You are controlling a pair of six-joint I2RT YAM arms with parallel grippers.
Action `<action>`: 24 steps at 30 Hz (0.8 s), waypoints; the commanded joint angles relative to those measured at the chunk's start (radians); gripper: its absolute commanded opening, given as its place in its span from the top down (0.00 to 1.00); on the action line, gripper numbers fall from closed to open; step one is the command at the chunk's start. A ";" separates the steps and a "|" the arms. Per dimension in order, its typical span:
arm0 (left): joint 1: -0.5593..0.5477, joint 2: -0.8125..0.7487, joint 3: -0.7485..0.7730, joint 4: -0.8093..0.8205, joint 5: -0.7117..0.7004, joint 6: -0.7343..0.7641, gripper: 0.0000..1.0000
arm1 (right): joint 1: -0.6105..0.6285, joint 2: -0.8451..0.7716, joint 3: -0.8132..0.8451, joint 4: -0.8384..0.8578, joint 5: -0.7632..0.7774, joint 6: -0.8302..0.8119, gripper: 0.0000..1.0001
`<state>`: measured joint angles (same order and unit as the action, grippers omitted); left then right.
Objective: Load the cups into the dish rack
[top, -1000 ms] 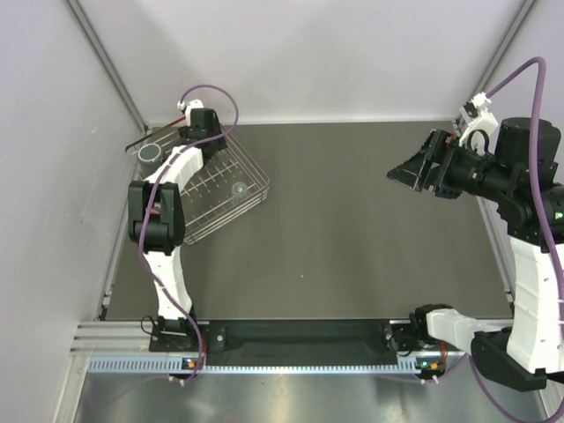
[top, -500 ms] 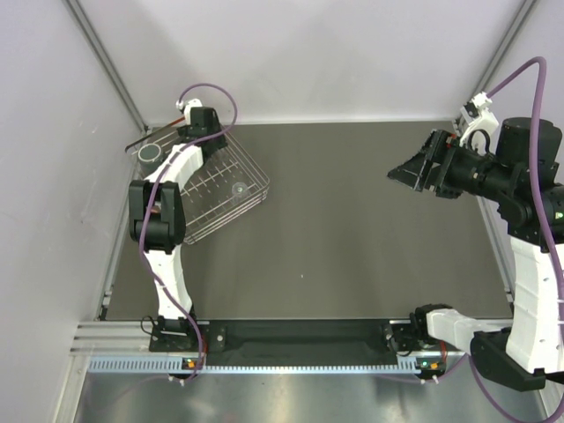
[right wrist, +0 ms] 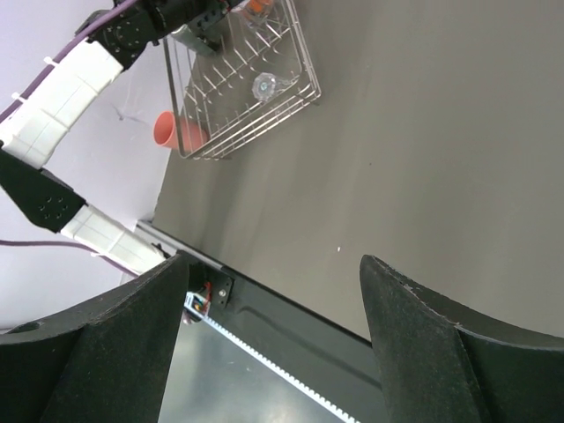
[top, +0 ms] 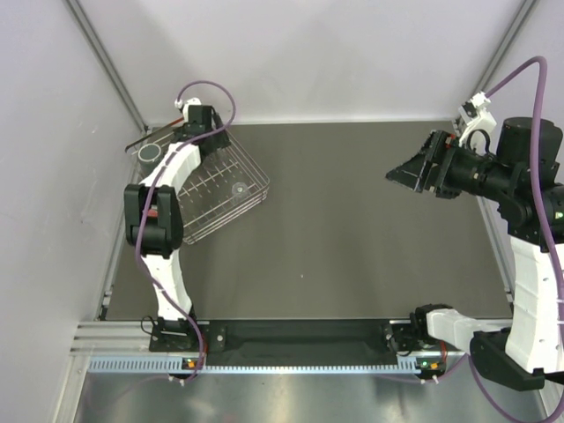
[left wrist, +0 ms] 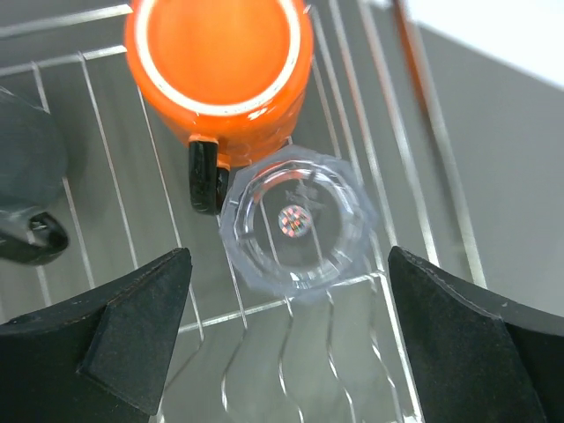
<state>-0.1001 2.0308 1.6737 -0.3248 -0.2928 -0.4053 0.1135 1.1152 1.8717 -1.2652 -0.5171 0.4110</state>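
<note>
clear tumbler (left wrist: pixel 298 220) stands in the dish rack (top: pixel 216 185), just beside the orange mug (left wrist: pixel 218 62) handle. left claw (left wrist: pixel 291 344) hangs released over it, holding nothing. best to lift straight up, fingers clear of both cups. right claw (right wrist: pixel 271 300), released and empty, hovers above the tabletop (top: pixel 352 229).

Your left arm (top: pixel 172 167) was stretched to the far left, the left claw (left wrist: pixel 291 339) pointed down at a slant, jaws wide apart, gripping nothing; your right arm (top: pixel 531 273) stood raised, the right claw (right wrist: pixel 273 335) spread and empty
</note>
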 commanded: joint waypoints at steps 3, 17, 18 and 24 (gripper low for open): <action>-0.004 -0.208 0.034 -0.039 0.001 0.002 0.02 | -0.014 -0.012 -0.025 0.061 -0.050 0.005 0.22; 0.002 -0.796 -0.336 -0.254 -0.203 0.034 0.14 | -0.012 -0.034 -0.241 0.247 -0.210 0.094 0.23; 0.007 -0.807 -0.351 -0.293 -0.227 0.022 0.14 | -0.011 -0.032 -0.247 0.253 -0.218 0.104 0.23; 0.063 -0.819 -0.376 -0.511 -0.411 -0.069 0.20 | -0.009 -0.046 -0.296 0.290 -0.227 0.127 0.23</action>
<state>-0.0616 1.2110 1.3117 -0.6884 -0.5873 -0.4213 0.1127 1.0985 1.5814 -1.0534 -0.7143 0.5175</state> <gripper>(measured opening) 0.803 0.772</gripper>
